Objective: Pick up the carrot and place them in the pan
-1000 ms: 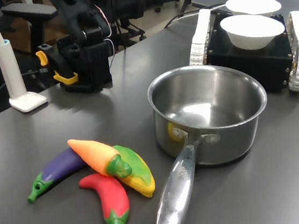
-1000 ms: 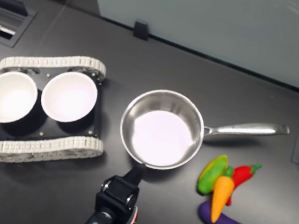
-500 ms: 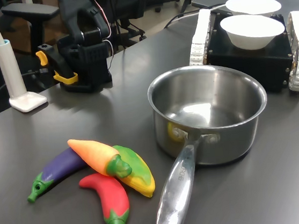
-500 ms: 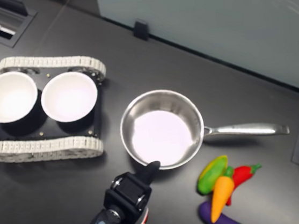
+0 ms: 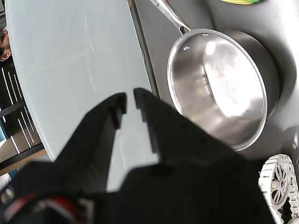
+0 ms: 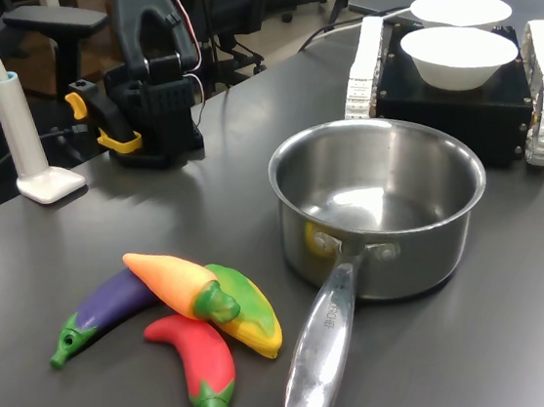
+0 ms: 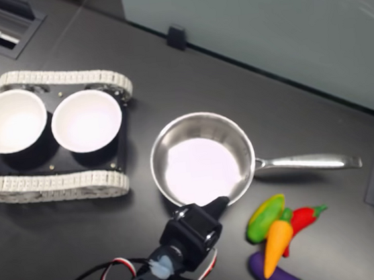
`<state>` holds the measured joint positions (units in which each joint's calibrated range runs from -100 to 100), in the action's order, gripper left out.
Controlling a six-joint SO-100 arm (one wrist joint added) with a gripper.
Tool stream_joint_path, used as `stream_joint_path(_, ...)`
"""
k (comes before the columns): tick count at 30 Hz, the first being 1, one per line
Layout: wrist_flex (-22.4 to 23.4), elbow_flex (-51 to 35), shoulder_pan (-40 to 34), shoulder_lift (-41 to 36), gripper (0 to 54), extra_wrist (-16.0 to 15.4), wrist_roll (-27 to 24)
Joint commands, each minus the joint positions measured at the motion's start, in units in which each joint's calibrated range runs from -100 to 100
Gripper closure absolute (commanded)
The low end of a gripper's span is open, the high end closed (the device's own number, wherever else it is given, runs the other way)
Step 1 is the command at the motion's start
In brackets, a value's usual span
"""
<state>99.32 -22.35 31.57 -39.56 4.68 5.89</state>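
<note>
The carrot (image 6: 167, 277) is orange with a green stem end. It lies on top of a heap of toy vegetables on the dark table, at the first exterior view's lower left. In the second exterior view the carrot (image 7: 277, 242) lies below and right of the pan (image 7: 204, 168). The steel pan (image 6: 411, 256) stands empty, its long handle pointing toward the toys. My gripper (image 7: 219, 203) hangs over the pan's near rim, well short of the carrot. In the wrist view the gripper (image 5: 130, 99) has its black jaws almost together with nothing between them, and the pan (image 5: 224, 88) lies beyond.
A purple eggplant (image 6: 107, 306), a red chili (image 6: 203, 359) and a yellow-green toy (image 6: 250, 314) touch the carrot. Two white bowls (image 7: 50, 122) sit on a black tracked base (image 6: 457, 104). The arm's base (image 6: 152, 99) and a white lamp foot (image 6: 48, 180) stand at the back.
The arm has swung toward the second exterior view's right. The gripper has moved along the pan's near rim, closer to the toy vegetables. The objects have not moved.
</note>
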Motion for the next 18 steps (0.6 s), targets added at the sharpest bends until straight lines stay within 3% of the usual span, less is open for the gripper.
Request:
stream_joint_path(1, 0.2, -4.7, 4.7, 3.2, 48.6, -1.7, 0.4)
stream_joint_path(3, 0.2, -5.7, 7.9, 4.9, 48.5, -3.9, 0.9)
stream_joint_path(10, -0.2, -11.6, 16.0, 12.7, 48.6, -7.4, 2.5)
stream_joint_path(18, -0.5, -13.4, 20.4, 18.3, 48.5, -9.0, 4.3)
